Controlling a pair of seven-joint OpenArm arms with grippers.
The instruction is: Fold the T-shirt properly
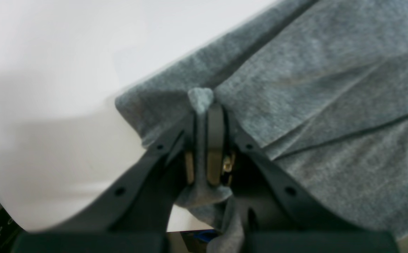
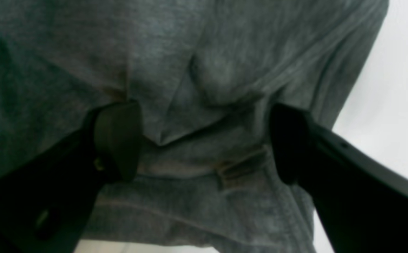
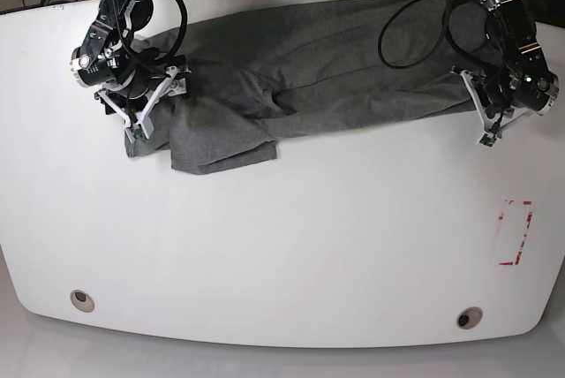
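1. Base view is showing the T-shirt (image 3: 327, 51) lying rumpled across the far tabletop (image 3: 282, 245).
2. Left tool (image 1: 204, 105) is pinching a hem fold; right tool (image 2: 204, 140) is hovering spread over cloth.
3. Soft, limp knit is likely sagging; grasping hems or corners seems best.

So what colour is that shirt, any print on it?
Plain heather grey T-shirt, no print; clearest in the base view.

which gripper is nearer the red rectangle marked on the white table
Left. The left gripper, pinching the grey T-shirt, sits just above the red rectangle; the right gripper is across the table.
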